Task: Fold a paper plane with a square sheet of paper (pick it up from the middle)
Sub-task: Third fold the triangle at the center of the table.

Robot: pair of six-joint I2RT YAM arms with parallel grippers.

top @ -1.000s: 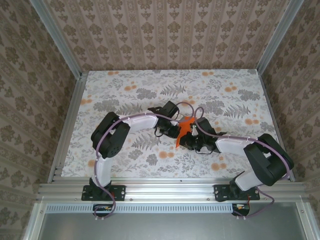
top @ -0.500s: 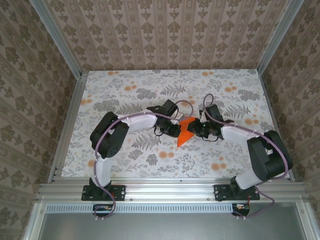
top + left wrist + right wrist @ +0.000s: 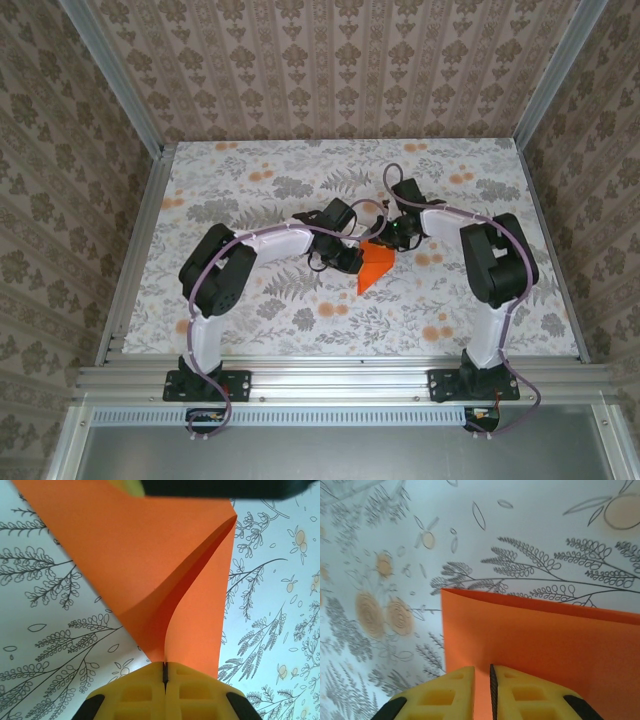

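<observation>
The square sheet of paper (image 3: 376, 268) is bright orange and folded, with a point toward the near side, in the middle of the table. My left gripper (image 3: 349, 258) is at its left side. In the left wrist view the yellow jaws of the left gripper (image 3: 164, 664) are shut on the paper (image 3: 150, 555), whose two layers curve apart from the pinch. My right gripper (image 3: 398, 238) is at the paper's far right corner. In the right wrist view the right gripper (image 3: 482, 669) has a narrow gap between its jaws, through which the paper (image 3: 545, 635) shows behind them.
The table (image 3: 250, 200) has a floral printed cover with pale orange blotches. Aluminium rails and patterned walls close it in on the left, right and far sides. Both arms' elbows are raised high near the front half.
The right arm has swung from the near right side of the paper round to its far right side. The left gripper has kept its hold and barely moved.
</observation>
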